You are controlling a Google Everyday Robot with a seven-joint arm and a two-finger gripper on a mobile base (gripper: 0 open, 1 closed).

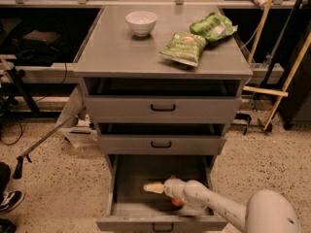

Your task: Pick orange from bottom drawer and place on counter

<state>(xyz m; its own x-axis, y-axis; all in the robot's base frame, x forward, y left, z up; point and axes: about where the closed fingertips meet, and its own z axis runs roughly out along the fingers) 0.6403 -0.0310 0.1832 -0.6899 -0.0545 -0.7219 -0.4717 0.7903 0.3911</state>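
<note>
While the bottom drawer (pixel 127 178) is stood wide open, the claw (pixel 153 188) is seen low inside it, pointed left across the drawer floor, with the arm (pixel 214 208) fed in from the front right. Whether the claw is released or clenched cannot be told from here.

The orange (pixel 177 202) is glimpsed only as a sliver, tucked under the arm close to the drawer's front wall. It is set behind the claw tip, not at it, so the pick is judged not yet made.

Now the dangers. A round, smooth fruit is easily rolled: should it be brushed by the arm on any sideways sweep, it could be sent into a corner or pinned against the front wall, where a clean grip is hard to get. With most of it hidden, a closing could be mistimed and the fruit squeezed out sideways.

On the way up, the middle drawer (pixel 161 143) front could be clipped if the lift is taken too far back.

On the surface (pixel 116 52), the bowl (pixel 141 22) and bags (pixel 184 47) are to be avoided, and a drop near an edge could see the orange rolled off.
</note>
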